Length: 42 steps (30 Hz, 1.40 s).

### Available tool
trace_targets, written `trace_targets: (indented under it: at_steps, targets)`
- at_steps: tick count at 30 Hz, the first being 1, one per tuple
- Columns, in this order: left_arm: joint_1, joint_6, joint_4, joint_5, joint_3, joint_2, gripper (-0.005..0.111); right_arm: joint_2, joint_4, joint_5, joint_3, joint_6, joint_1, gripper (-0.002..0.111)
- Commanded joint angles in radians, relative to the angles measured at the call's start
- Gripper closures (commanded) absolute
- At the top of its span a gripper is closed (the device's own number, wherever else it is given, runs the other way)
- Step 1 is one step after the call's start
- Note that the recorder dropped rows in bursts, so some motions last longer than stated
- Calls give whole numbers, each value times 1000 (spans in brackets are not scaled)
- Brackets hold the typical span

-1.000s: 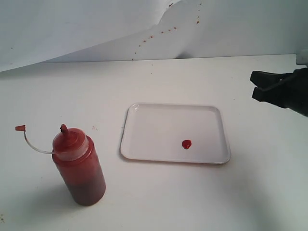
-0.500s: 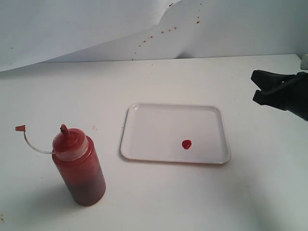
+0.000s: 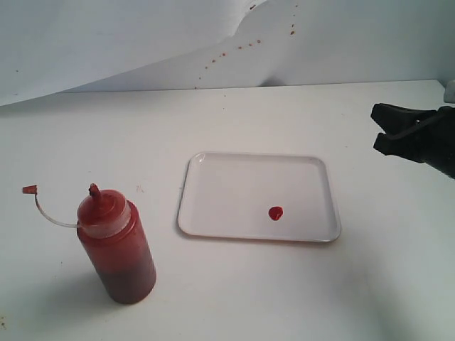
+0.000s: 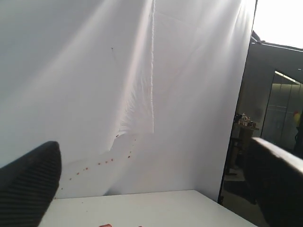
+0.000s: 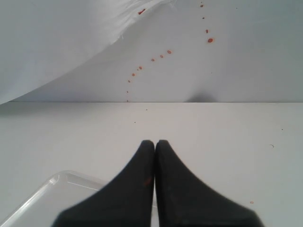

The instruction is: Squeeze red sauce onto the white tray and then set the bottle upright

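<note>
The bottle (image 3: 116,250) stands upright at the front left, dark red sauce showing through its clear wall, its small cap (image 3: 30,190) dangling on a thin tether. No gripper touches it. To its right lies the white tray (image 3: 227,170), bearing a small round blob of red sauce (image 3: 276,212). My right gripper (image 3: 377,128) hovers beyond the tray's far right corner, shut on nothing; its wrist view shows the gripper (image 5: 155,144) with tips pressed together above a tray corner (image 5: 52,187). My left gripper (image 4: 154,189) is open wide, one finger (image 4: 28,189) at each side, facing the backdrop.
White backdrop paper (image 3: 142,42) dotted with tiny red specks rises behind the table. The table's right edge (image 4: 222,205) drops off to a dark room in the left wrist view. A sliver of red (image 4: 105,225) peeks in at that view's lower border.
My right gripper has drifted very slightly to the right. The bottle, tray and sauce blob have not moved.
</note>
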Motion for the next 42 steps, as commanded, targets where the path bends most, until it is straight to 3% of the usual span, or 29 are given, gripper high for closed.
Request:
trace_targets:
  at_steps: [1,4,35,37,42]
  targets:
    - [1,-9,-20,20,-2,-5,54,-5,6,-11,6,-9,-9,108]
    - [1,-1,-14,44,-2,-5,106,-5,6,-11,6,-9,-9,108]
    - [1,1,-8,62,-2,-5,105,-5,6,-11,6,-9,-9,108]
    - [10,78,23,62,-2,-8,105,-5,6,-11,6,-9,-9,108]
    - [97,-1,48,300,-2,-63,105,-5,9,-11,6,-9,-9,108]
